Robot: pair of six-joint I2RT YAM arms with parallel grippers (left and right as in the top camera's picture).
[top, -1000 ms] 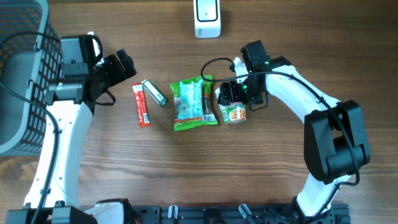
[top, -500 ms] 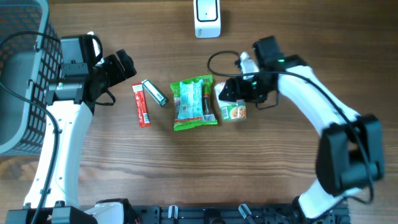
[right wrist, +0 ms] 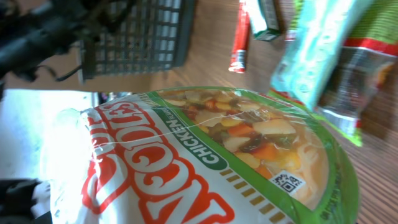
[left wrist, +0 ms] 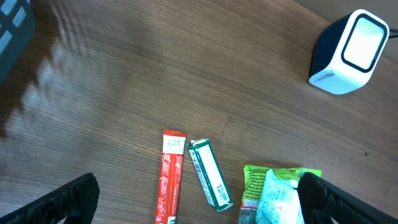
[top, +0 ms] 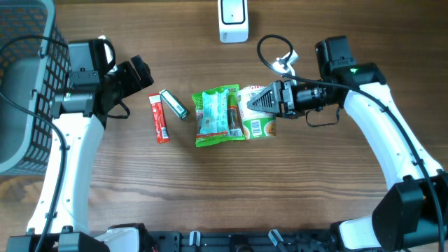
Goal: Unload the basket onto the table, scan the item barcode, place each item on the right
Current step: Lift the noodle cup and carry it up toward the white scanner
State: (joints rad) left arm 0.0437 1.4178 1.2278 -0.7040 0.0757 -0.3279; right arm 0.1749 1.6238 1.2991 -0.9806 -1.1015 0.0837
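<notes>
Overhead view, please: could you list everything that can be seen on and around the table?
scanner: one, white, top centre of the table
basket: one, grey, far left edge
stick packet: one, red, left of centre
small box: one, green and silver, just right of the stick packet
snack bag: one, green, centre
noodle cup: one, green-rimmed with red lettering, held in the air by the right gripper
table: one, brown wood, under everything
left gripper: one, black, open, between the basket and the stick packet
right gripper: one, black, closed on the noodle cup
</notes>
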